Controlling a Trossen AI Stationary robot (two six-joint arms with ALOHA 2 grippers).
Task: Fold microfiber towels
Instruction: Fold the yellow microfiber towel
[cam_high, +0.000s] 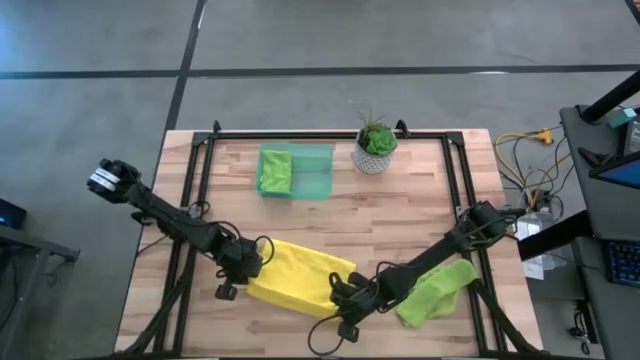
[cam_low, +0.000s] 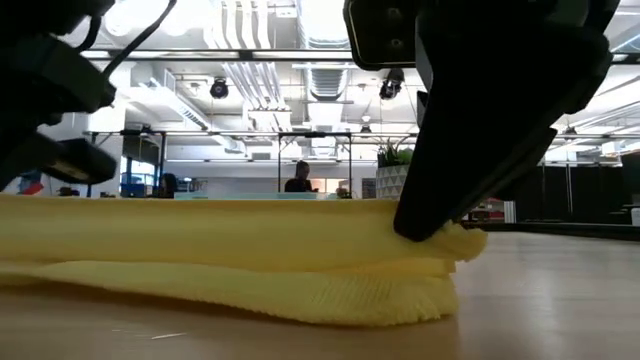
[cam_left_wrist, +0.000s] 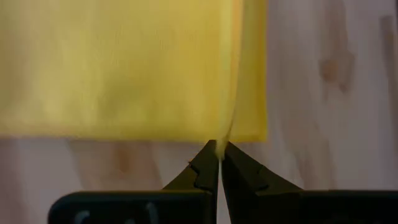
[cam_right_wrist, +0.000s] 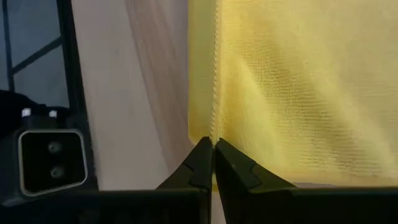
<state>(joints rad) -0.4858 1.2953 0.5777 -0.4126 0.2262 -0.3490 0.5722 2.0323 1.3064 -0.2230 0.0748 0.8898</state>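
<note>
- Yellow towel (cam_high: 297, 277) lies folded over on itself at the front of the wooden table (cam_high: 400, 215), between the two arms; in the low view its upper layer rests on a lower layer whose ribbed edge sticks out underneath.
- Left gripper (cam_high: 246, 268) sits at the towel's left edge, its two dark fingers (cam_left_wrist: 208, 165) pressed together on the thin edge of the yellow cloth, as the left wrist view shows.
- Right gripper (cam_high: 345, 292) sits at the towel's front right corner, its fingers (cam_right_wrist: 202, 158) likewise pinched tight on the yellow hem; the low view shows this dark claw coming down onto the top layer's right end.
- Lime green towel (cam_high: 437, 292) lies crumpled just to the right of the yellow one, partly under the right arm, near the table's front right.
- Second lime green towel (cam_high: 275, 170), folded, lies farther back in the left part of a translucent green tray (cam_high: 318, 172), which stands at the rear of the table.
- Potted plant (cam_high: 376, 142) in a pale patterned pot stands just right of the tray, by the back edge.
- Beyond the table, the low view looks into a large room where a person (cam_low: 298, 178) is seated in the distance.
</note>
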